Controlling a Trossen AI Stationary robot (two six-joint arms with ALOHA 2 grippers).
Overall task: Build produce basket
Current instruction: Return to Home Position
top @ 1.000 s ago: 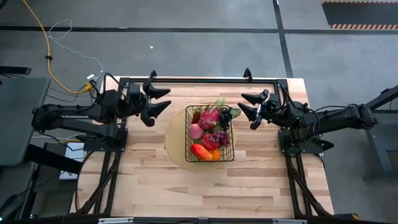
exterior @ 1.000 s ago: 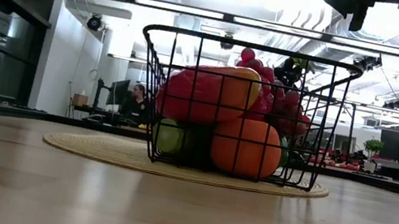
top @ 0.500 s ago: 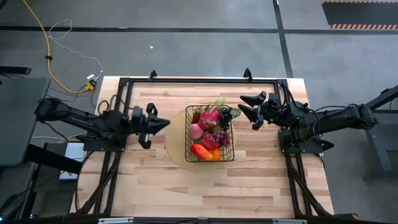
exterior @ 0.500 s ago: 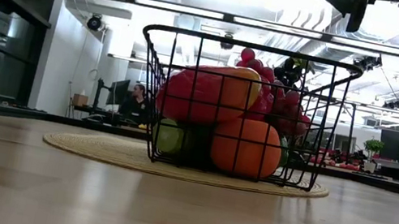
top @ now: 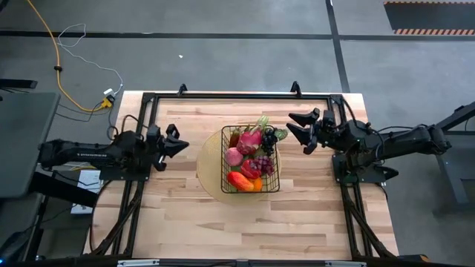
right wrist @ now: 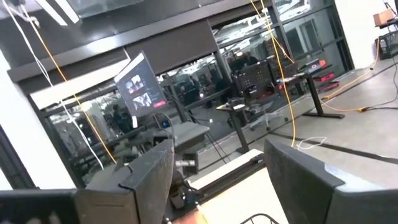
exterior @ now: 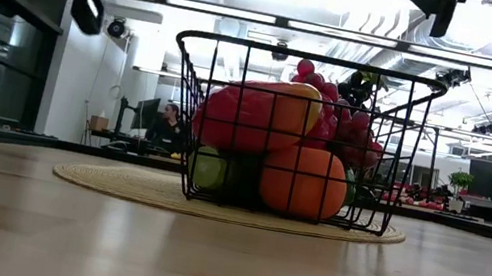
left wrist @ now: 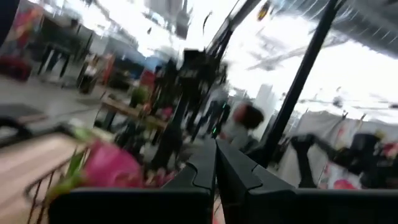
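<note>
The black wire basket [top: 251, 159] stands on a round woven mat [top: 208, 169] at the table's middle. It is filled with produce: a pink dragon fruit [top: 249, 139], dark grapes [top: 264, 164], a red pepper [exterior: 250, 113] and an orange [exterior: 304, 181]. My left gripper [top: 180, 144] is shut and holds nothing. It hovers left of the basket, pointing toward it, and shows at the upper left of the low view [exterior: 98, 0]. My right gripper [top: 295, 127] hangs open and empty, right of the basket's far corner.
A black frame rail [top: 237, 95] runs along the table's far edge and down both sides. Bare wood [top: 245, 222] lies between the basket and the near edge. A person [exterior: 167, 124] sits at a desk in the room beyond.
My left gripper has shut its fingers on nothing. It has sunk and drawn back toward the table's left edge, away from the basket, and has dropped into the low view from above. The basket and produce have stayed put.
</note>
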